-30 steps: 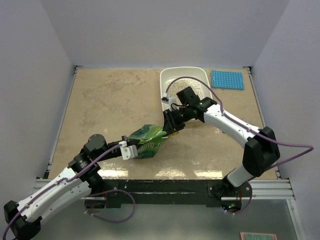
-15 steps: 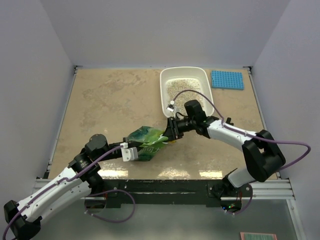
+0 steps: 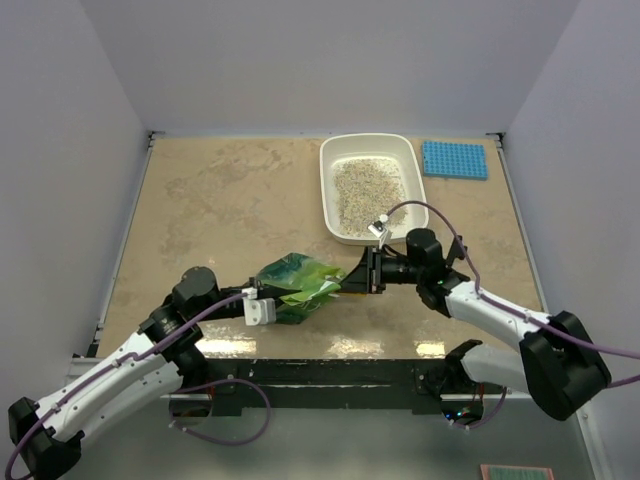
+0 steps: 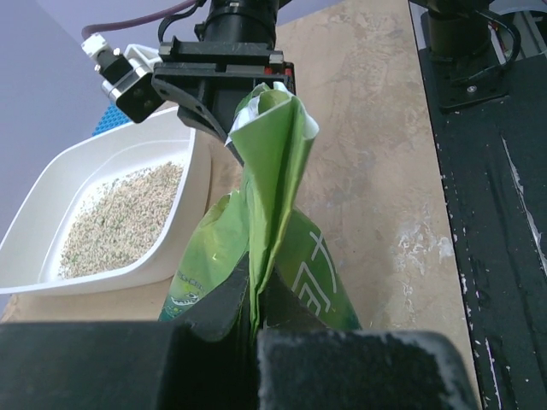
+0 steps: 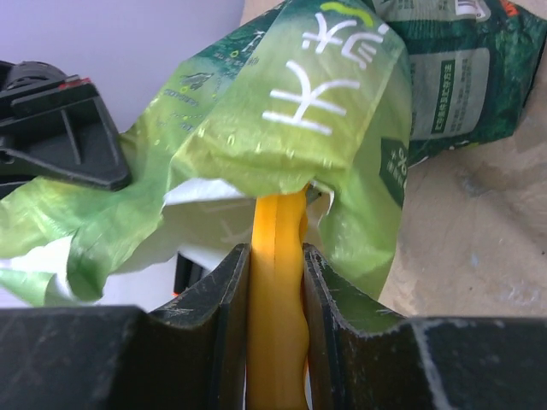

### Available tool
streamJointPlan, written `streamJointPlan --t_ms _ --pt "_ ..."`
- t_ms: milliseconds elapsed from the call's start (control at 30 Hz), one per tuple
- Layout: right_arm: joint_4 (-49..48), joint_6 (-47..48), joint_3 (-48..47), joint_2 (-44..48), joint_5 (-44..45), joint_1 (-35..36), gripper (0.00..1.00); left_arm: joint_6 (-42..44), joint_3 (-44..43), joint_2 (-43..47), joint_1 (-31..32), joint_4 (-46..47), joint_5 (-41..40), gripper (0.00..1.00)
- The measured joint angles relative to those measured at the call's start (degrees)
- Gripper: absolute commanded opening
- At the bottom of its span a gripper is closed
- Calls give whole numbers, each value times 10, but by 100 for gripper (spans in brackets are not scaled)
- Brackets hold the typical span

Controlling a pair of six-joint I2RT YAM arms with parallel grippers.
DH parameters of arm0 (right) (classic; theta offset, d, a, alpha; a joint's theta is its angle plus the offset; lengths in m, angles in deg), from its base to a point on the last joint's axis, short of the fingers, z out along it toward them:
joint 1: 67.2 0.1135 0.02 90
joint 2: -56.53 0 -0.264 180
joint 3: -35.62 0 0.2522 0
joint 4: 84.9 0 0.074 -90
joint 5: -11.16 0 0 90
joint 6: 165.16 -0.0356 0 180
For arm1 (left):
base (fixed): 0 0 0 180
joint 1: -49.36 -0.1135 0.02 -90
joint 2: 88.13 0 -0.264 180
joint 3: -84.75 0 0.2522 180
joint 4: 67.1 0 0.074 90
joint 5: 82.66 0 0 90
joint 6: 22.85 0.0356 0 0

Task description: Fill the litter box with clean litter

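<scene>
Scooping step: left gripper (image 4: 256,320) clamped the green bag (image 3: 292,283); right gripper (image 5: 275,290) pinched the yellow scoop (image 5: 278,226) inside it. Next: level carry to far litter box (image 3: 326,190)

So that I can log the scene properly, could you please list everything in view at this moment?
White plastic rounded-rectangle litter box: one, white, far side of the table, right of centre.
Fine speckled clean litter: one layer, beige-grey, inside the litter box.
Crinkly plastic bag: one, green, near centre, between both grippers.
Plastic scoop: one, orange-yellow, its far end hidden by the bag.
Flat studded mat: one, blue, far right corner.
Mottled table: one, beige, beneath everything.
Robot's left gripper: one, black, shut on the bag.
Robot's right gripper: one, black, shut on the scoop.
</scene>
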Motion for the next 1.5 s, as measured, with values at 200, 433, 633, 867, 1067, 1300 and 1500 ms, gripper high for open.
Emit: streamJointPlan --t_ms 200,433,633,867,1067,1300,1500 --pt "24 -32 36 105 18 -17 0 1 0 -11 0 9 6 0" --pt "97 -65 64 241 46 -27 0 4 0 -17 0 14 6 0" --pt "166 -96 79 344 83 -29 0 4 -1 -17 0 14 1 0" --pt "231 -139 103 450 120 -30 0 4 -1 -14 0 14 -4 0" --pt "288 -167 113 533 150 -30 0 4 -1 -11 2 13 -5 0" --pt "354 -187 113 603 172 -30 0 4 -1 -10 3 13 -8 0" --pt "423 -207 101 657 189 -30 0 4 -1 -7 3 13 -19 0"
